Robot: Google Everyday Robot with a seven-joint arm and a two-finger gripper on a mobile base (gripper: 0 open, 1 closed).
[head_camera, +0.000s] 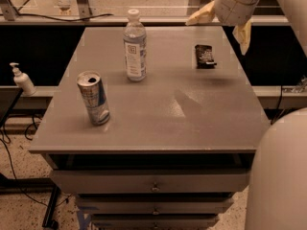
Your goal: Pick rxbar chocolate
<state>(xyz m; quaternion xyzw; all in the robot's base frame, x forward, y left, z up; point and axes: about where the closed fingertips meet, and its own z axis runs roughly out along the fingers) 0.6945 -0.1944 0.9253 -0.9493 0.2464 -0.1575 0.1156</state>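
The rxbar chocolate [205, 55] is a small flat black bar with pale print. It lies on the grey table [158, 123] at the back right. My gripper [217, 37] hangs above the table's far right corner, just above and behind the bar, not touching it. Its two pale yellow fingers [202, 15] are spread wide apart and hold nothing.
A clear water bottle [135, 47] stands at the back middle. A silver and blue can [94, 97] stands at the front left. A soap dispenser [21, 79] stands on a ledge to the left. My white body [280, 176] fills the lower right. Drawers sit under the tabletop.
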